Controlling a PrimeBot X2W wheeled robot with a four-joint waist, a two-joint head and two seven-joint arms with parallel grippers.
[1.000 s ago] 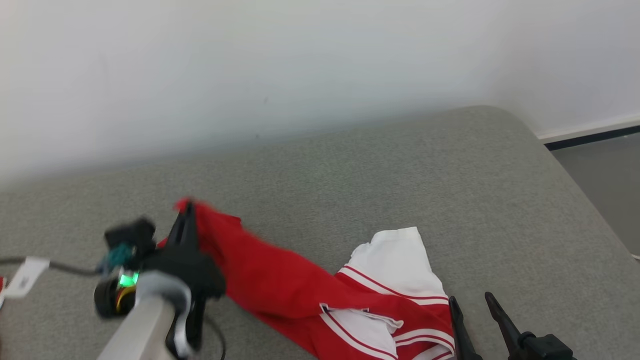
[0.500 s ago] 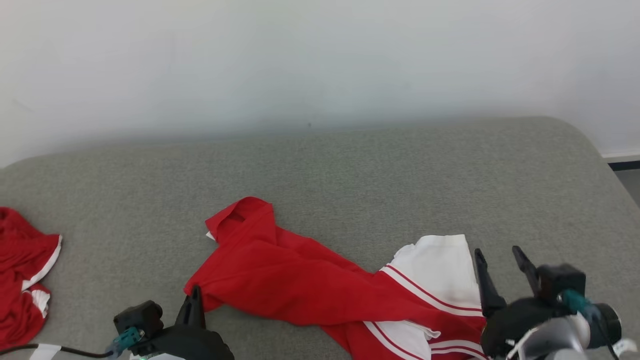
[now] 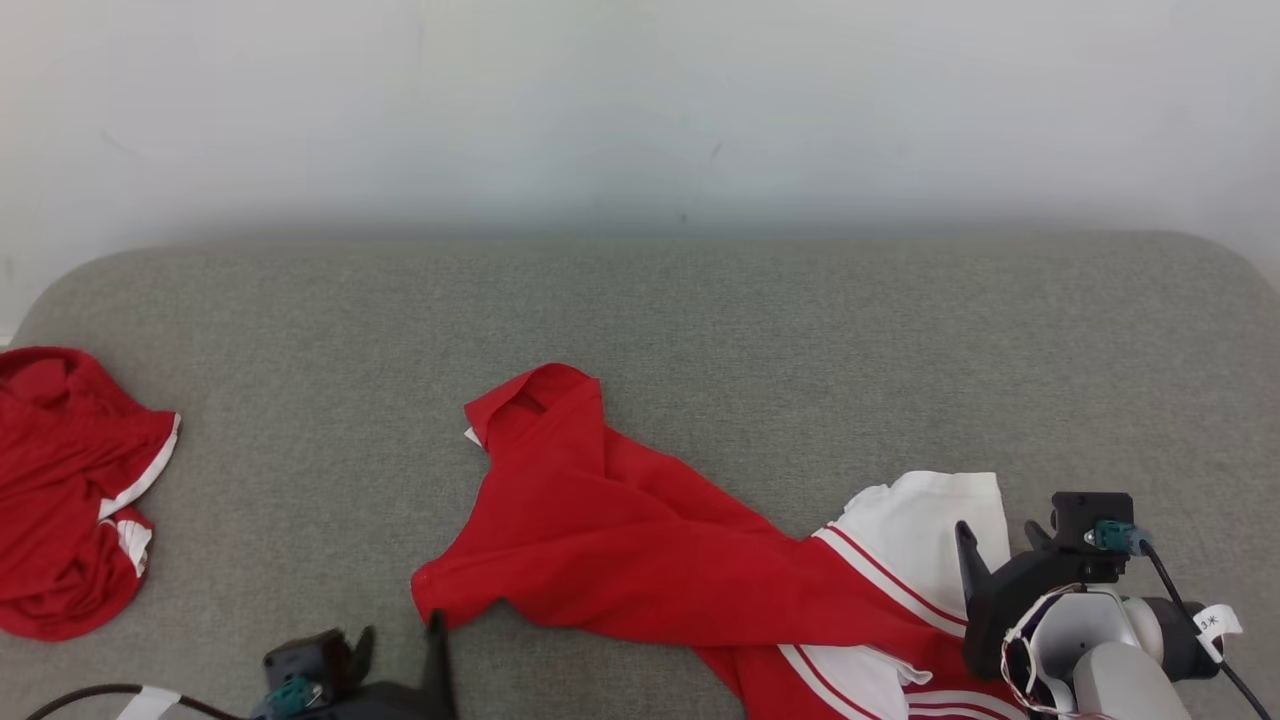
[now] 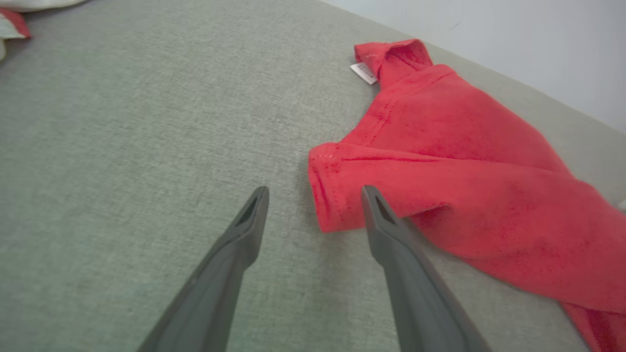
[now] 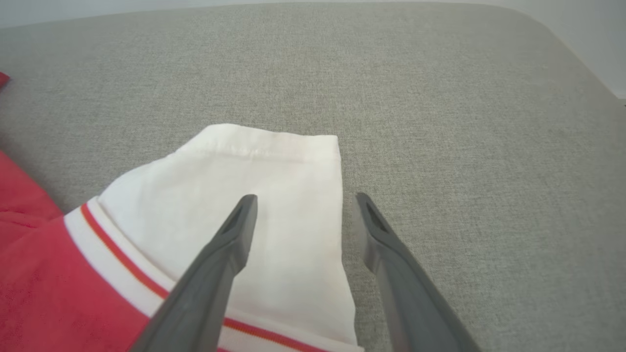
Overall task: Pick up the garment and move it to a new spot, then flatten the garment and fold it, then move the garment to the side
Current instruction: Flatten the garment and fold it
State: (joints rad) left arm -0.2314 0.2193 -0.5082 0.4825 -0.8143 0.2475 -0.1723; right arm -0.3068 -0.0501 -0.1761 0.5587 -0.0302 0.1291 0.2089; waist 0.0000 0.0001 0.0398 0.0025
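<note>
1. Garment (image 3: 640, 540): red top with a white, red-striped sleeve (image 3: 935, 525). It lies rumpled and flat on the grey cushion (image 3: 800, 320), from centre to lower right of the head view. The collar end with a small white tag is nearest frame centre.
2. Left gripper (image 3: 398, 648): bottom edge of the head view, left of centre. Fingers are spread and nothing is pinched. In the left wrist view the red hem corner (image 4: 325, 195) lies just past the tips (image 4: 314, 195), close to the right-hand finger.
3. Right gripper (image 3: 1000, 545): lower right of the head view, jaws apart and empty. In the right wrist view it hangs over the sleeve's edge (image 5: 304, 201), one finger above white cloth and the other above bare cushion.
4. Second red garment (image 3: 70, 490): bunched at the left edge of the head view, well apart from the first.
5. White wall (image 3: 640, 100): across the top, behind the cushion.
</note>
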